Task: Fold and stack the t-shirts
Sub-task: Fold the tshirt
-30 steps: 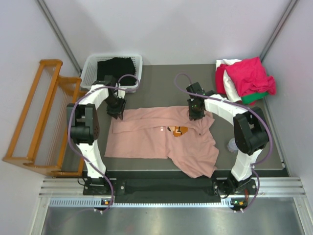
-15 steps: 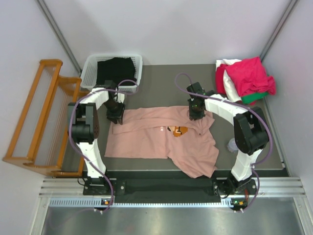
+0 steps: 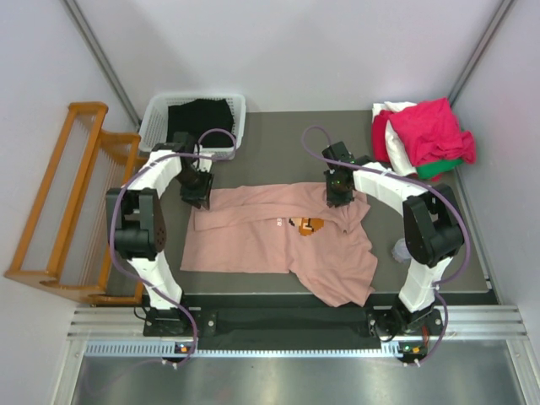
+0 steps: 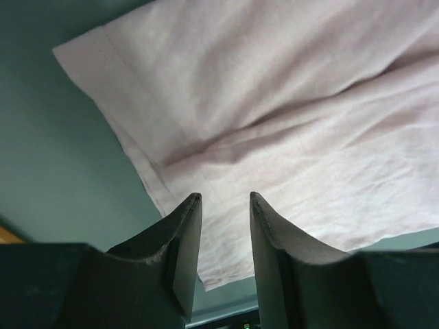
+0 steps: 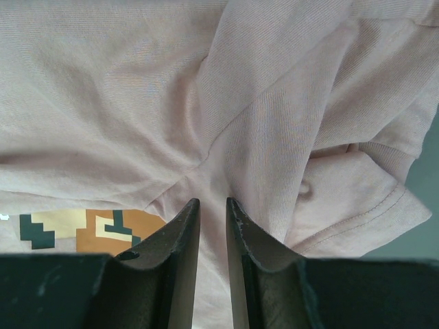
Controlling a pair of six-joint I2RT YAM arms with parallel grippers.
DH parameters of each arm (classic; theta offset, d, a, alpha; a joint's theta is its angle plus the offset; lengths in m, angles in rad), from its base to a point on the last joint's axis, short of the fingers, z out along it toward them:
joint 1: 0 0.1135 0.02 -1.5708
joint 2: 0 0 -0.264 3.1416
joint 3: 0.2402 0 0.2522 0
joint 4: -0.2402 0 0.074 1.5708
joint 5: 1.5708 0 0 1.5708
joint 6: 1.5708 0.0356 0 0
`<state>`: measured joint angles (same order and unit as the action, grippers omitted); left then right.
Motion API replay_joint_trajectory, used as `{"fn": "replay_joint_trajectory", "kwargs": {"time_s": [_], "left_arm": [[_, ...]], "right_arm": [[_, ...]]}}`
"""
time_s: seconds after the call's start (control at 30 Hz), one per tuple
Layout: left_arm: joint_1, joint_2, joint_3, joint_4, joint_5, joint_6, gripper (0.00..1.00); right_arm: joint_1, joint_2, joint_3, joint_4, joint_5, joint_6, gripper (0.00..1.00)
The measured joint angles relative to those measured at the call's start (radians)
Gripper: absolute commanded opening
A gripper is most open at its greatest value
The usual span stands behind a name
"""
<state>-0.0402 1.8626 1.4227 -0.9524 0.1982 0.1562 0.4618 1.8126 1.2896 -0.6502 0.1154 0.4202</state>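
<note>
1. Left gripper (image 4: 224, 199): one of two. Its two fingers stand apart over the pink shirt (image 3: 278, 245), near the shirt's far left hemmed edge. No cloth is gathered between them.
2. Right gripper (image 5: 212, 202): its two fingers are a narrow gap apart and pressed down on the same shirt. Creases run together just ahead of the tips. Whether cloth is pinched cannot be told.
3. Pink shirt: one, spread crumpled across the middle of the table (image 3: 270, 143) between the two arms. One pixel print (image 5: 89, 233) shows just left of the right gripper.
4. Pile of shirts (image 3: 422, 139): one, at the far right corner, well apart from both grippers. Three colours show: crimson on top, white behind, green beneath.
5. Basket (image 3: 152, 118): one, white, at the far left corner, holding one dark cloth (image 3: 198, 114).
6. Wooden rack (image 3: 59, 202): one, beside the table on the left.
</note>
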Motion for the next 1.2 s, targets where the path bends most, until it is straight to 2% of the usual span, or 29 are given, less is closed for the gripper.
{"fn": "replay_joint_trajectory", "kwargs": {"time_s": [0.33,1.2], "left_arm": [[0.000,-0.061,-0.025,-0.016,-0.004,0.010,0.41],[0.027,0.063,-0.032,0.053,-0.058,-0.016,0.42]], "right_arm": [[-0.004,-0.015,-0.001,0.000,0.000,0.000,0.22],[-0.013,-0.024,-0.008,0.000,-0.001,0.000,0.22]]}}
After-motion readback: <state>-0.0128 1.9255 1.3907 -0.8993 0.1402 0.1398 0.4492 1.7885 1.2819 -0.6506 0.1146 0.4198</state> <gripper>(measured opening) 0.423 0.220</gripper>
